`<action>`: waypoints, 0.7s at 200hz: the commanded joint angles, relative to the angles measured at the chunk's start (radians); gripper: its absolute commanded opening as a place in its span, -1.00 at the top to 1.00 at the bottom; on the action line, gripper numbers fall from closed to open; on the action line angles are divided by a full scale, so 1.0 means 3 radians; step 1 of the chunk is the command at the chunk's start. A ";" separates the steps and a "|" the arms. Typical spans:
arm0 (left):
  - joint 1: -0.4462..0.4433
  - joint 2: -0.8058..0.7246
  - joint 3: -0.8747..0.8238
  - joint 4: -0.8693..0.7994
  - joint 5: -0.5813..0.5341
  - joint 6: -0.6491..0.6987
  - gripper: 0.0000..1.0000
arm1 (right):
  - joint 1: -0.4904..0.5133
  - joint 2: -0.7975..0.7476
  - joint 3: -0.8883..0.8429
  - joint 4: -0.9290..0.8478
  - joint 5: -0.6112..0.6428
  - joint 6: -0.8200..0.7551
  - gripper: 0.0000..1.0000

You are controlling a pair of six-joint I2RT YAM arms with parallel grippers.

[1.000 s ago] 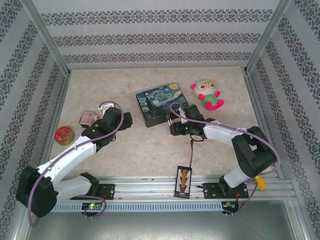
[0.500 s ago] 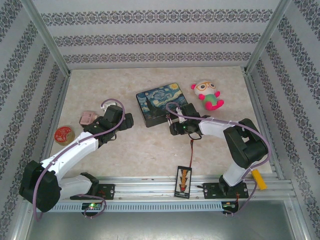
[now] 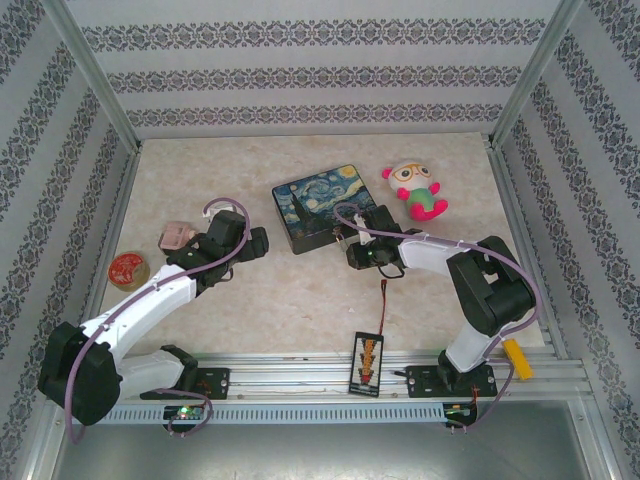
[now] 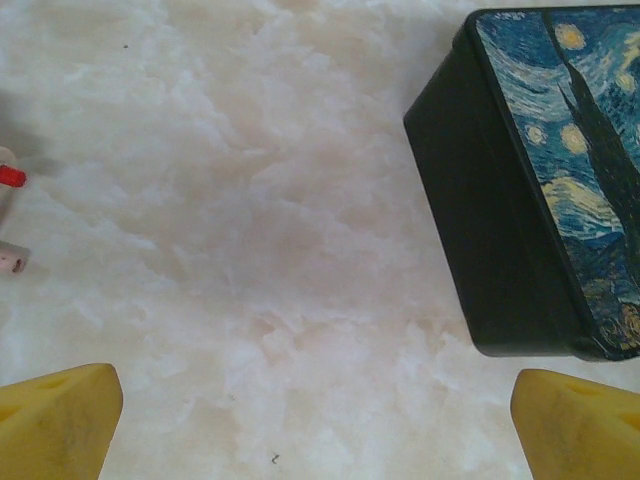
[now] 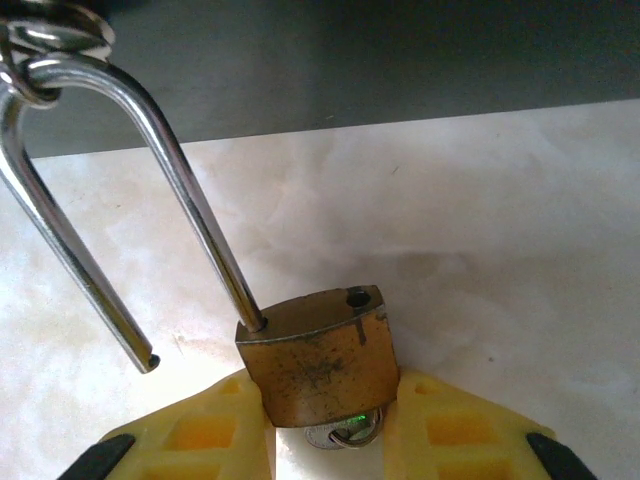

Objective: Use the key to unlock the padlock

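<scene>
As the top view shows, the right gripper (image 3: 347,246) sits at the near edge of the box (image 3: 320,205), where the padlock (image 3: 337,237) hangs as a tiny glint. The left gripper (image 3: 254,240) lies well apart, to the left of the box. A plush toy (image 3: 415,190) stands to the right of the box, and a card (image 3: 365,362) lies at the near rail. Its marks are too small to read.

Left wrist view: the yellow fingertips (image 4: 55,420) are spread wide, with bare table (image 4: 250,250) between them and nothing grasped. The box lid carries a swirling night-sky painting and no legible writing.

Right wrist view: the brass body rests between the yellow fingers (image 5: 190,435), which are clenched about its sides, with the key (image 5: 340,432) seated in its underside. That they grip the body rather than the key is a judgement. One leg of the shackle (image 5: 190,200) enters the body. The other ends free beside it, clear of its hole, and the bend is hooked through a ring (image 5: 55,30) at the box. The brass bears scratches but no readable brand.

Progress: the lock appears already released. What is left, at most, is to unhook the shackle from the ring.
</scene>
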 commanded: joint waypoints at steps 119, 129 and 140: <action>-0.0855 0.0900 0.0625 0.0416 -0.1044 -0.0143 -0.99 | 0.0202 -0.0225 -0.0292 0.0325 -0.0192 0.0946 1.00; -0.0878 0.1023 0.0692 0.0467 -0.1035 -0.0122 -0.99 | 0.0206 -0.0238 -0.0316 0.0363 -0.0205 0.1016 1.00; -0.0882 0.1148 0.0762 0.0528 -0.0993 -0.0052 -0.99 | 0.0207 -0.0265 -0.0348 0.0417 -0.0221 0.1093 1.00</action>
